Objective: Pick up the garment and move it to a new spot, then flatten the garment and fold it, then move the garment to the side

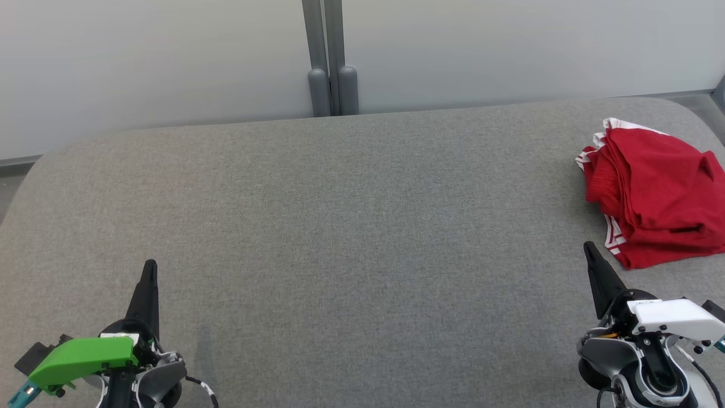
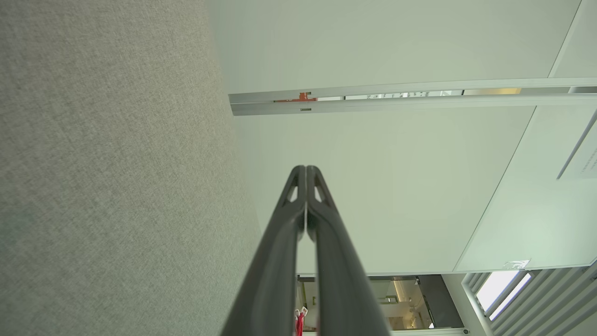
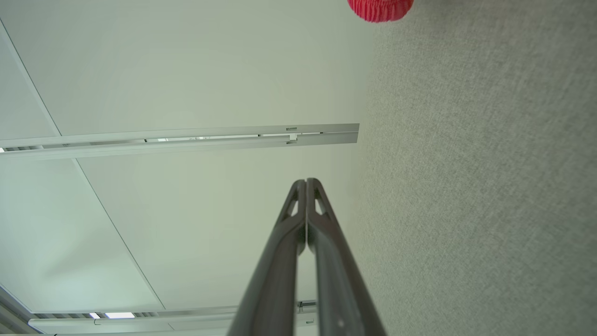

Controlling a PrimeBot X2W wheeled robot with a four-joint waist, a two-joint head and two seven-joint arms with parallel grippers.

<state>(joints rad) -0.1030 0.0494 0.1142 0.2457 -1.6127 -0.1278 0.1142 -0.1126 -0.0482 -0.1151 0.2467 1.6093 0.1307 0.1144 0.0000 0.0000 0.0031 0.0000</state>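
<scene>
The garment (image 1: pixel 654 192) is red with white side stripes, lying folded in a loose stack at the far right of the grey fabric table (image 1: pixel 351 226). A red edge of the garment (image 3: pixel 380 9) peeks in at the top of the right wrist view. My right gripper (image 1: pixel 589 247) is shut and empty, its tip just short of the garment's near left corner. At the lower left my left gripper (image 1: pixel 150 265) is shut too, holding nothing, far from the garment. Both wrist views show the fingers pressed together: left gripper (image 2: pixel 306 168), right gripper (image 3: pixel 306 181).
Behind the table stands a pale wall with a grey vertical post (image 1: pixel 329 56). The table's rounded corners (image 1: pixel 51 164) curve away at the back left and back right. The garment lies close to the right edge.
</scene>
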